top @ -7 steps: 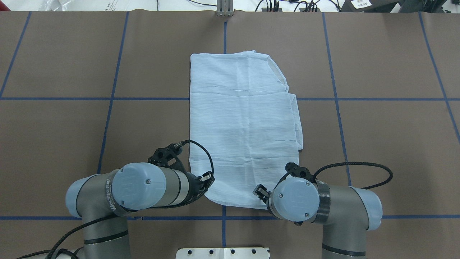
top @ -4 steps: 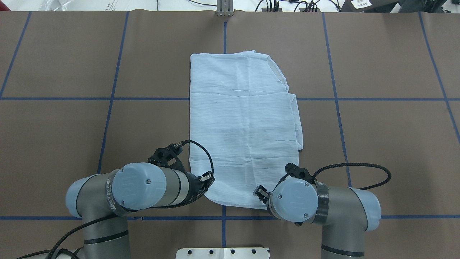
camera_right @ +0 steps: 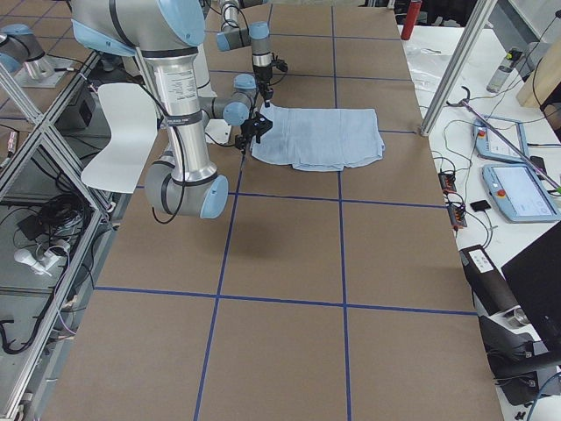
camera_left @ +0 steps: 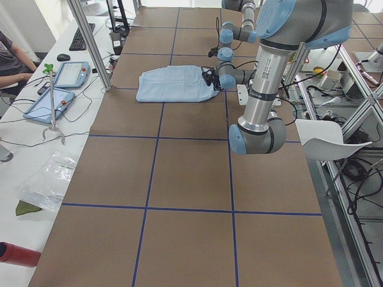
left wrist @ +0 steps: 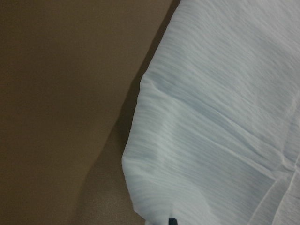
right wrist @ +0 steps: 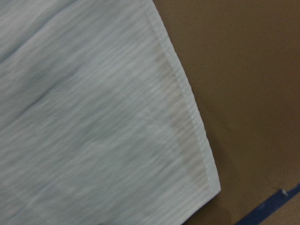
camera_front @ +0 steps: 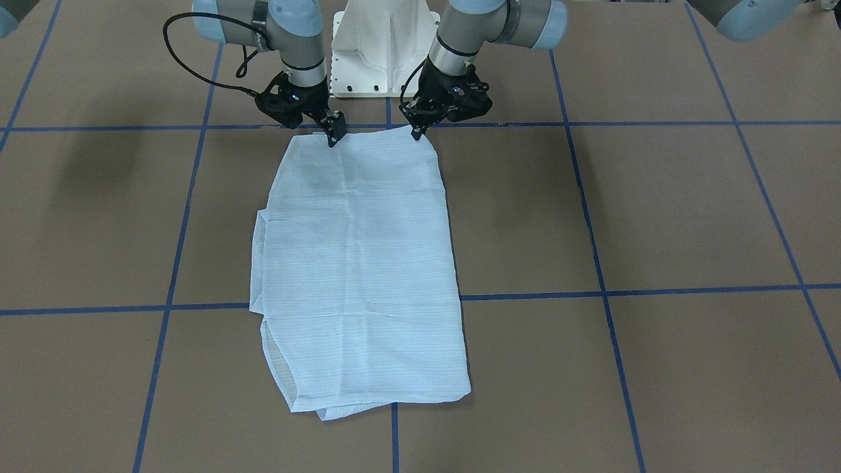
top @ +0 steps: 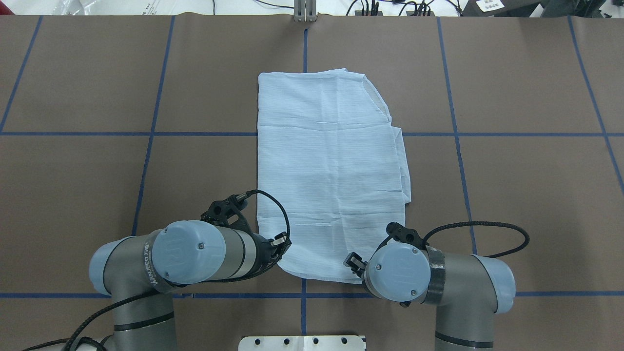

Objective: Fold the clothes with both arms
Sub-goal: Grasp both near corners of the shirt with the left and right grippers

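The light blue shirt (top: 331,170) lies flat as a long folded rectangle in the middle of the table, and also shows in the front view (camera_front: 358,263). Both arms are at its edge nearest the robot. My left gripper (camera_front: 416,135) is down on the near left corner (top: 285,256); its jaws look closed on the fabric. A dark fingertip (left wrist: 171,220) rests on the cloth in the left wrist view. My right gripper (camera_front: 333,138) is down on the near right corner (top: 353,273), jaws open at the hem (right wrist: 187,117).
The brown table cover (top: 512,195) has blue tape grid lines. The white robot base (camera_front: 384,46) stands just behind the grippers. Tablets and cables (camera_left: 60,78) lie off the table's far edge.
The right arm has shifted very slightly toward the shirt. The left arm and the shirt look unchanged.
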Controlling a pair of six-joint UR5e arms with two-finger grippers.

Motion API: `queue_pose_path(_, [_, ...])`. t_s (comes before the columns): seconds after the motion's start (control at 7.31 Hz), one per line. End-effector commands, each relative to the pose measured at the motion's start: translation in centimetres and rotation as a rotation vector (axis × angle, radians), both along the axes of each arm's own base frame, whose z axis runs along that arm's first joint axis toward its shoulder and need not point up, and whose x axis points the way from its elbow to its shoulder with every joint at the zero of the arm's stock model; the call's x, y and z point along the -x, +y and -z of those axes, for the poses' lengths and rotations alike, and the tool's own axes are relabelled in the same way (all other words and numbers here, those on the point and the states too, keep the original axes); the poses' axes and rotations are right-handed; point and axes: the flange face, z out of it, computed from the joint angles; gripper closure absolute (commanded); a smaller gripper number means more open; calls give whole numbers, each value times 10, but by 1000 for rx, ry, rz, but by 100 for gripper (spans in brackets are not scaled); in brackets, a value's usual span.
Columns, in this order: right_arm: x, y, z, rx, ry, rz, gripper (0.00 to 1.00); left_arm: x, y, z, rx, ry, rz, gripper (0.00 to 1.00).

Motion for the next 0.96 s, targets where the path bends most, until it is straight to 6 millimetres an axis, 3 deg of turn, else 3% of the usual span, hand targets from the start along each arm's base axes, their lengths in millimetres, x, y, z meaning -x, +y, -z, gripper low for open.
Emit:
queue_pose_path(0.0, [3, 1, -3, 1, 7, 2, 3, -2, 1, 0, 0, -1, -3, 100])
queue_pose_path(0.27, [4, 0, 1, 1, 0, 0, 35, -3, 1, -1, 1, -3, -4, 100])
queue_pose_path(0.68, [-1, -6, 6, 3, -10, -7, 58, -3, 0, -2, 2, -4, -3, 100])
queue_pose_path(0.82, [-3, -10, 9, 4, -13, -13, 60, -3, 1, -2, 2, -4, -4, 100])
